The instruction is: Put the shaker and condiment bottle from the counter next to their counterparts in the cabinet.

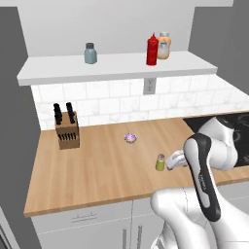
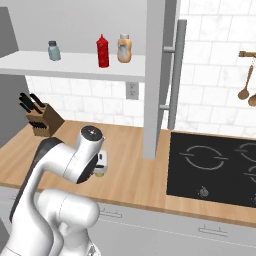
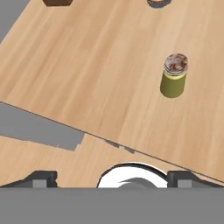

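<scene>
Jaws wide, shaker [image 3: 174, 75] just ahead, untouched

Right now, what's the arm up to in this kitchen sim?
The gripper is open and empty, low over the counter, close to the shaker, which stands upright on the wood and is not yet grasped. The condiment bottle already stands on the cabinet shelf beside the orange-tan bottle. The grey-teal shaker stands alone further left. So one item is placed, and the shaker is left.

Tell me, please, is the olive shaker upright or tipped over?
Upright: the shaker stands on its base on the counter, cap upward.
</scene>
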You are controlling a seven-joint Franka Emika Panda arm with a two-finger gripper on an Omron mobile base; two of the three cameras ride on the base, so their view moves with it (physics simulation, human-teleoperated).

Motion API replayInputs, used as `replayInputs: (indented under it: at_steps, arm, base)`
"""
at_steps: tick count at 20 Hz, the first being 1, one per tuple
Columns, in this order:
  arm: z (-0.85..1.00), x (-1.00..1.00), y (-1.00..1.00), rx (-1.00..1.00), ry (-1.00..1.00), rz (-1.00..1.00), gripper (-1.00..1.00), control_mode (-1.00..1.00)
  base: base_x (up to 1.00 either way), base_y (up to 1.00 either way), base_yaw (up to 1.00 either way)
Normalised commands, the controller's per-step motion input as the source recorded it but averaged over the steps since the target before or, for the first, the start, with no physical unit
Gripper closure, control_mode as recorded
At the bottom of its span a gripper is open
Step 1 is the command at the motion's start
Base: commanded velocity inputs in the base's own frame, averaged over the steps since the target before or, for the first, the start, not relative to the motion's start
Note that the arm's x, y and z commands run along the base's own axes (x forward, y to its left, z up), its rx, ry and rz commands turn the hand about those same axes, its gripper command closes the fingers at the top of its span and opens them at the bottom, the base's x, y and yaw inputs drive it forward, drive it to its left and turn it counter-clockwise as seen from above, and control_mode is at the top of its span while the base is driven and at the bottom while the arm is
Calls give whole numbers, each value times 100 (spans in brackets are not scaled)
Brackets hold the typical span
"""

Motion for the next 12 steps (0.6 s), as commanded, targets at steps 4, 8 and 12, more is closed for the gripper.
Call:
replayInputs:
  at_steps: [4,8,12]
  arm:
    - [-4,23,0,0,0,-3,-100,-100]
    - [-5,39,0,0,0,-3,-100,-100]
    - [-11,39,0,0,0,-3,-100,-100]
  base:
    - [0,0,0]
    - [0,0,0]
    - [0,0,0]
